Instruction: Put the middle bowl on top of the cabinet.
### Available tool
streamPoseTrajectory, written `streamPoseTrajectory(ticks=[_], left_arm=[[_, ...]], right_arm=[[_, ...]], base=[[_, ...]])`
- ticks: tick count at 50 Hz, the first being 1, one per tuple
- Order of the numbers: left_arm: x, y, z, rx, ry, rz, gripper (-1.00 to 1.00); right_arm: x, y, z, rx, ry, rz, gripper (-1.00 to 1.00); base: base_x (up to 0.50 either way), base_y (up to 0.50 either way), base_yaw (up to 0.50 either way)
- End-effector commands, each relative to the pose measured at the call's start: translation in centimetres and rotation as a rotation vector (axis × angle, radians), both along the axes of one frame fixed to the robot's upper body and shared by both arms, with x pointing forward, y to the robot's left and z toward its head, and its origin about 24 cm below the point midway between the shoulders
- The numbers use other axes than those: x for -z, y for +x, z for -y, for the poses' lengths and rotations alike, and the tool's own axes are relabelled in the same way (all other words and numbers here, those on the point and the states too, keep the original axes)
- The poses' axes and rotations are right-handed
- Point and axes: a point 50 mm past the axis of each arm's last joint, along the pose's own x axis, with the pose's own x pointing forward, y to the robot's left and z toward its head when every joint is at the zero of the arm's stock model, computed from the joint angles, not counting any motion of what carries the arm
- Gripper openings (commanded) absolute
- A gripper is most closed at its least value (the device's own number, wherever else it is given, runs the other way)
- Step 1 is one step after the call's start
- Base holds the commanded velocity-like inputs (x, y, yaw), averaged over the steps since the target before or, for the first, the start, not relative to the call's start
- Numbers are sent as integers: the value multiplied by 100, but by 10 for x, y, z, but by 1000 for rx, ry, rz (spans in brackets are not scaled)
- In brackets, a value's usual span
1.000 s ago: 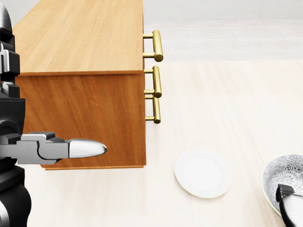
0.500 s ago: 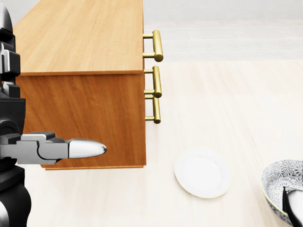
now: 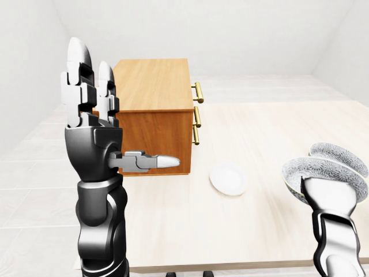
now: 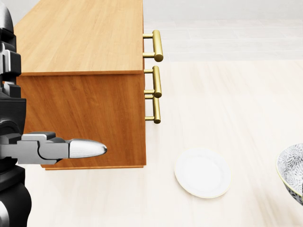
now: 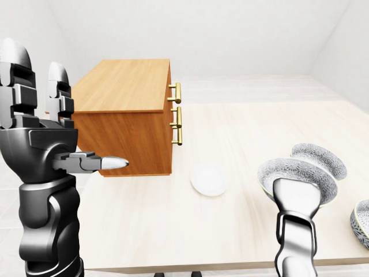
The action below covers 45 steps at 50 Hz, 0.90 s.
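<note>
While the left hand stood raised at the left of the left-eye view, its fingers pointed straight up and the thumb stuck out level toward the right. The hand was fully spread, with nothing in it. It was clear of the cabinet, which showed behind it.

Right hand came up from the bottom of the right-eye view, at the right. The broad pale thumb reached over the near rim of the middle bowl and lay inside it. In the left-eye view a dark tip hooked over that same rim. The hand was noted as pinched on the near edge of the bowl; the fingers outside were mostly hidden.

The middle bowl was grey-patterned and tilted a little, well right of the cabinet. The hand covered its base, so I could not tell whether it sat on the table or hung just above it. It overlapped a second bowl of the same pattern lying up and right of it. A third bowl was cut off by the right edge of the right-eye view.

The cabinet was wooden and stood on the left part of the table, with three brass handles on its right-hand face. A white plate lay flat on the table near the cabinet's lower right corner, between the cabinet and the bowls, touching neither.
</note>
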Motion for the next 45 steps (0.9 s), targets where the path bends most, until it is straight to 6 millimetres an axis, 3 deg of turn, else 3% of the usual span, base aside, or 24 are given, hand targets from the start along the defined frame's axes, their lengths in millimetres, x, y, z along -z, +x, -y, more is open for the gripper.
streamPoseTrajectory(ticks=[1,21,45], left_arm=[[1,1,0,0,1,-5,100],[0,0,0,-1,2,-1,100],[0,2,0,-7,-2,-5,100]], right_arm=[[-22,1,-3,18,-22,78,-100],[-77,29,-36,-165,-39,171,-100],[-121,68,-60,-318,13,265,-100]], base=[[0,0,0],[0,0,0],[0,0,0]])
